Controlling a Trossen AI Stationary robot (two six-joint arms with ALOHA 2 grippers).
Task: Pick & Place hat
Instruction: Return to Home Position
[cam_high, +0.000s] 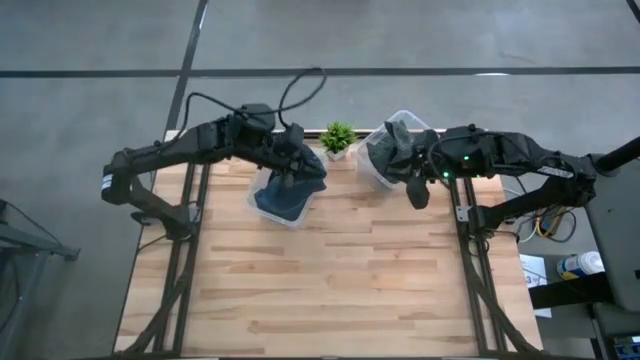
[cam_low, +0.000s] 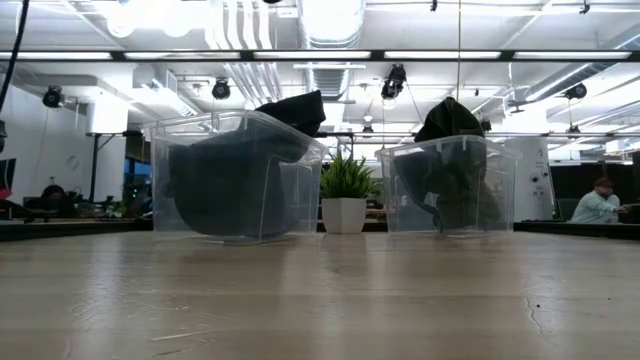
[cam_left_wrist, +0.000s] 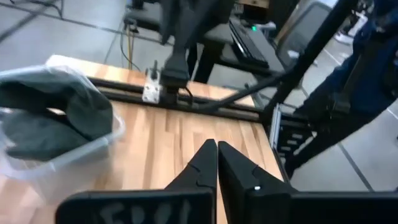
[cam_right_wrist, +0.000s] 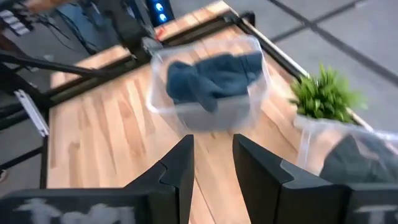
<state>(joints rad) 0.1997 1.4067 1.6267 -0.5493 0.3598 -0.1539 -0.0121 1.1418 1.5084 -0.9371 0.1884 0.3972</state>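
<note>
Blue cap (cam_right_wrist: 211, 81) lies crumpled inside the left transparent bin (cam_high: 254, 200), toward the far side of the worktop (cam_high: 330, 280). It has no clear long axis, just a bunched heap filling most of the bin. Left hand (cam_left_wrist: 216, 146) is the nearer one: in the high view it hangs over the far part of that bin, with the cap below it and a little toward the near side. Its two fingers are pressed together with nothing between them, and they touch nothing that I can see. Right hand (cam_right_wrist: 212, 142) is well apart from the blue cap, just beside the near edge of the right bin (cam_high: 372, 170), which holds a dark cap (cam_high: 392, 148). Its fingers are parted with a clear gap, empty. Plant (cam_high: 338, 138) stands between the two bins. Judgement: placing looks done, so what is left is drawing both arms back. The left hand is already well clear above the bin and the cap, so it can draw straight back.
</note>
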